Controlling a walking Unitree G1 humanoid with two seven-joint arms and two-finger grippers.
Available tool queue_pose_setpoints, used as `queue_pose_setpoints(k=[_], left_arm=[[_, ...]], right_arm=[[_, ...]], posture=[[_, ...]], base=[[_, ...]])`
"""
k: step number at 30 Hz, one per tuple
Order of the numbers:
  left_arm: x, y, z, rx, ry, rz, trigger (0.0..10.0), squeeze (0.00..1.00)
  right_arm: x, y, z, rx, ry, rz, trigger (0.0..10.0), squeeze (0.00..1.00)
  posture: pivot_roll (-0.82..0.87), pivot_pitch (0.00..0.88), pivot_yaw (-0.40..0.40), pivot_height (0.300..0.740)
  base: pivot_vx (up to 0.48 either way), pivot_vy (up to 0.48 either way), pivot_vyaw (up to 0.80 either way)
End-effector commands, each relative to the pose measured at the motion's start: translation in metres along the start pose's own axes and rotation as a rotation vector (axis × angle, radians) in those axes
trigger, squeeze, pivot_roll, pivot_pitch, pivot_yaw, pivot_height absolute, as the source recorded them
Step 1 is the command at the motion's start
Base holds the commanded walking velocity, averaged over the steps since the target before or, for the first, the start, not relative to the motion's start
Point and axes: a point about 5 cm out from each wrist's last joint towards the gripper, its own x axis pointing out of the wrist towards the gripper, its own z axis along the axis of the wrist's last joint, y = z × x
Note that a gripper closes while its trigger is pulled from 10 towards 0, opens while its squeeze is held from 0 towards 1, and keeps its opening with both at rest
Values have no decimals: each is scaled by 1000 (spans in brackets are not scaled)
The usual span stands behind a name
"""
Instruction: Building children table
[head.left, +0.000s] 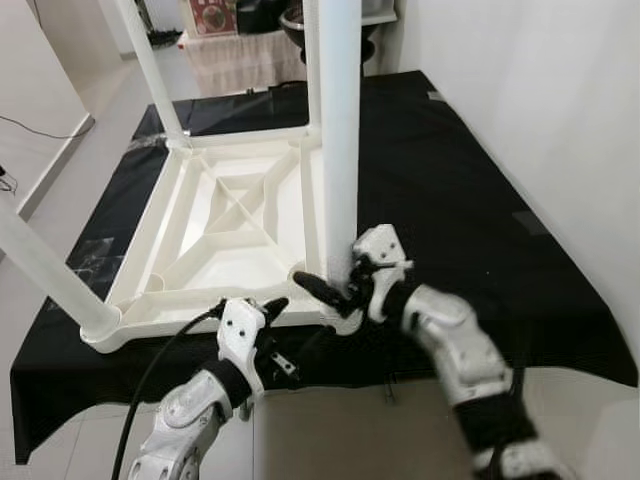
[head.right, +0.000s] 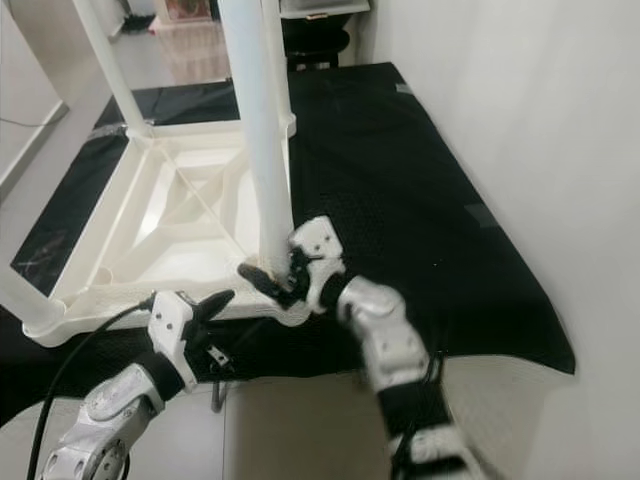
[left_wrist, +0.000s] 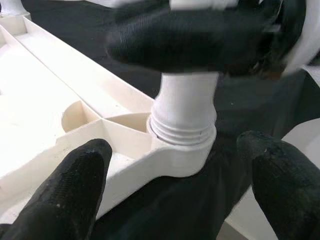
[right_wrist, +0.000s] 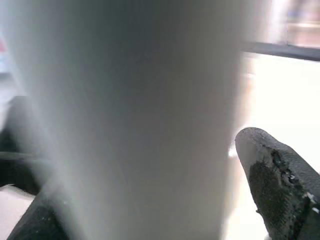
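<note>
So I count four white legs on one upturned tabletop (head.left: 230, 215), lying on a black cloth (head.left: 470, 200) beside a white wall (head.left: 560, 110). My right gripper (head.left: 335, 285) is open around the near right leg (head.left: 338, 130) at its base; my left gripper (head.left: 262, 315) hovers spread just beside that corner.

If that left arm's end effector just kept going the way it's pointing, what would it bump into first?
Most likely the white corner socket of the upturned table, where the leg screws in; it sits dead ahead between the open left end effector's fingers. Depth is unclear.
</note>
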Motion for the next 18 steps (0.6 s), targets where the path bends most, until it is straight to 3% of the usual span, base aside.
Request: queue_pose_setpoints(k=[1, 7, 8, 18], left_arm=[[-2, -1, -5, -1, 15, 8, 10000, 0], [-3, -2, -6, 0, 15, 16, 10000, 0], [-3, -3, -6, -1, 16, 17, 10000, 0], [-5, -5, -6, -5, 16, 14, 10000, 0]], right_arm=[[5, 2, -3, 10, 5, 107, 10000, 0], [14, -16, 14, 50, -21, 188, 10000, 0], [16, -19, 18, 81, -41, 206, 0, 0], [7, -18, 11, 84, -43, 190, 0, 0]], posture=[[10, 100, 50, 740], [25, 99, 46, 740], [27, 100, 44, 740], [13, 109, 46, 740]], base=[[0, 0, 0], [0, 0, 0], [0, 0, 0], [0, 0, 0]])
